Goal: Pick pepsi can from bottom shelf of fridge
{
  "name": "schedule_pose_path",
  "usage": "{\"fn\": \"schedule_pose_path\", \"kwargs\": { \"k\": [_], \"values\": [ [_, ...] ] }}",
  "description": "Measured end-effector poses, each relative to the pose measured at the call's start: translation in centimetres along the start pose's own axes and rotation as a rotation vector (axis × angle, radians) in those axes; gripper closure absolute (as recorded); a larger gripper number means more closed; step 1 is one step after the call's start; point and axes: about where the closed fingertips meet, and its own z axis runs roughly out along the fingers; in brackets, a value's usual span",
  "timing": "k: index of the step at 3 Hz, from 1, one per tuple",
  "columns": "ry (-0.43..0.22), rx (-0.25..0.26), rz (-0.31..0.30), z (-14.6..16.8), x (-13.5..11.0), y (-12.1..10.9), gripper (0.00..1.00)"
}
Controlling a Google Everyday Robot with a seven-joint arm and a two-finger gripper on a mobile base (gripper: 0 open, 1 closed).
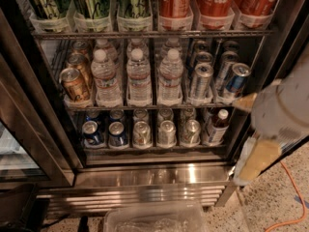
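The fridge (159,175) stands open with a dark interior and wire racks. On the bottom shelf (154,149), two dark-blue pepsi cans (91,132) (117,134) stand at the front left in clear lane trays, with more blue cans behind them. Pale silver cans (166,132) fill the middle lanes. My gripper (250,132) is at the right, in front of the fridge's right frame, level with the bottom shelf and far right of the pepsi cans. Its two tan fingertips (245,102) stand apart and hold nothing.
A small dark bottle (216,125) stands at the shelf's right end. Water bottles (139,79), bronze cans (74,83) and slim blue-and-silver cans (235,81) fill the rack above. The glass door (19,144) hangs at left. A clear plastic bin (154,219) lies on the floor, an orange cable (294,197) at right.
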Motion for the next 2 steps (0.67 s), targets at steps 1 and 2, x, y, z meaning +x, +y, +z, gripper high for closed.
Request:
{"fn": "schedule_pose_path", "kwargs": {
  "k": [1, 2],
  "values": [
    [-0.091, -0.067, -0.057, 7.2, -1.5, 3.9, 0.00],
    [-0.109, -0.169, -0.103, 12.1, -2.6, 7.5, 0.00]
  ]
}}
